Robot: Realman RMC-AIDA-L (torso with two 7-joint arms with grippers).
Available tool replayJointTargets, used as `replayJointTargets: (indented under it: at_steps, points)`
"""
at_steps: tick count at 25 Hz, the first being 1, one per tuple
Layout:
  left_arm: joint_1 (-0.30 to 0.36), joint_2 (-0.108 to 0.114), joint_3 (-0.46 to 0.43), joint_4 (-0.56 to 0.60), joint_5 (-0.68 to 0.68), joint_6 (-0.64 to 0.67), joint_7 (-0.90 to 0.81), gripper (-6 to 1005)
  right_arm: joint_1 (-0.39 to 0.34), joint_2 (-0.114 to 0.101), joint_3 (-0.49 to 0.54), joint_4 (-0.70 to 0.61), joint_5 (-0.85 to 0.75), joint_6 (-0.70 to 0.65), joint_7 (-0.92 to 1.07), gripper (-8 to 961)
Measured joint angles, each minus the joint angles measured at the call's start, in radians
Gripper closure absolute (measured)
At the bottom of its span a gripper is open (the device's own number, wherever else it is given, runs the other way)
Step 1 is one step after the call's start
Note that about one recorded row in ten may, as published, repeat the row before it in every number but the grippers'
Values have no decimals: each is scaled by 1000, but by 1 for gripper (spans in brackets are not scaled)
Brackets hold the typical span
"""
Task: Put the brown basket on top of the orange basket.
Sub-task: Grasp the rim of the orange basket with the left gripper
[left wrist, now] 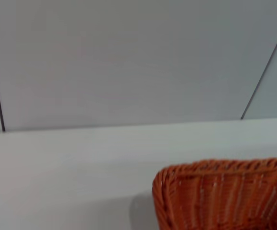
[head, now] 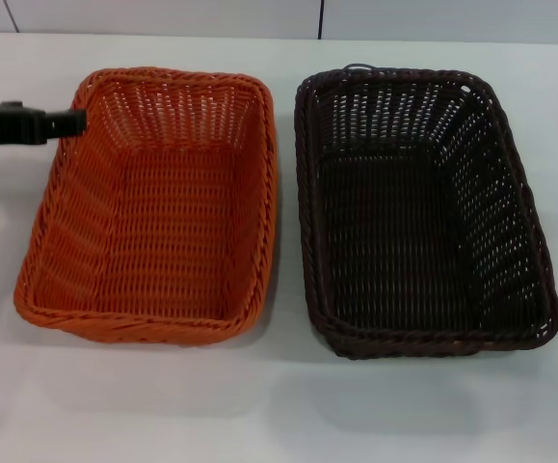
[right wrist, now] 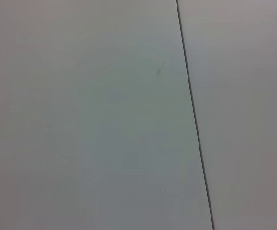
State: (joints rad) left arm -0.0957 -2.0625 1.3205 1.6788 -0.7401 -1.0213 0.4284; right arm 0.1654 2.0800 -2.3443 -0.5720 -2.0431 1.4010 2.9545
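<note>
Brown basket (head: 423, 217) empty, orange basket (head: 153, 207) empty beside it, left gripper (head: 66, 123) at its rim, fingers' state untellable

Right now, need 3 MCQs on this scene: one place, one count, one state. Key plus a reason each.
1. Where is the brown basket relative to the orange basket, in the head view?
A. On top of it
B. Beside it, on the robot's right
C. Inside it

2. How many baskets are on the table?
A. One
B. Two
C. Three

3. What is inside the orange basket?
A. Nothing
B. The brown basket
C. A cloth

Key:
1 B: the two stand side by side with a gap of table between them, brown on the right.
2 B: only one orange and one brown show.
3 A: its woven floor is bare.

The left end effector sits at the orange basket's far left corner; the right one is out of view.
</note>
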Motion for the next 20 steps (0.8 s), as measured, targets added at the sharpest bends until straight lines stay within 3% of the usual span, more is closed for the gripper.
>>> replayJointTargets:
  at_steps: [14,20]
  points:
    - [-28,-2,43,-168,2,21,24,166,-5,-2,-3,3,0,-1,1,338]
    - [-30,-3,59,-175,1,19,30,169,-7,-1,-6,3,0,-1,1,338]
